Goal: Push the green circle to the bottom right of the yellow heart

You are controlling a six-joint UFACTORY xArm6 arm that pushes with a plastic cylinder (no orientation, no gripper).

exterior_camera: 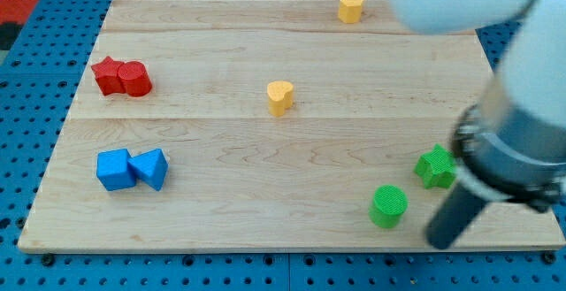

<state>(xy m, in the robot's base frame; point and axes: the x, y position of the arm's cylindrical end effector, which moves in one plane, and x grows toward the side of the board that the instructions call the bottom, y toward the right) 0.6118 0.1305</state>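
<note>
My tip (439, 241) rests on the wooden board (265, 141) close to its bottom right corner. It is one plain dark rod with no parts that open or shut, and it holds nothing. The green circle (388, 206) sits just to the view's left of my tip, near the board's bottom edge, with a small gap between them. A green star (436, 166) lies a little up and to the right of the green circle, close to the board's right edge, and it is partly behind the arm (517, 141). The yellow heart (280, 97) stands near the middle of the board, well apart from the green circle, up and to the left of it. A yellow hexagon (351, 7) sits by the top edge. Near the left edge, a red star (108, 74) and a red circle (135, 79) touch each other. Below them, toward the bottom left corner, a blue cube (115, 169) and a blue triangle (151, 167) touch each other too.
</note>
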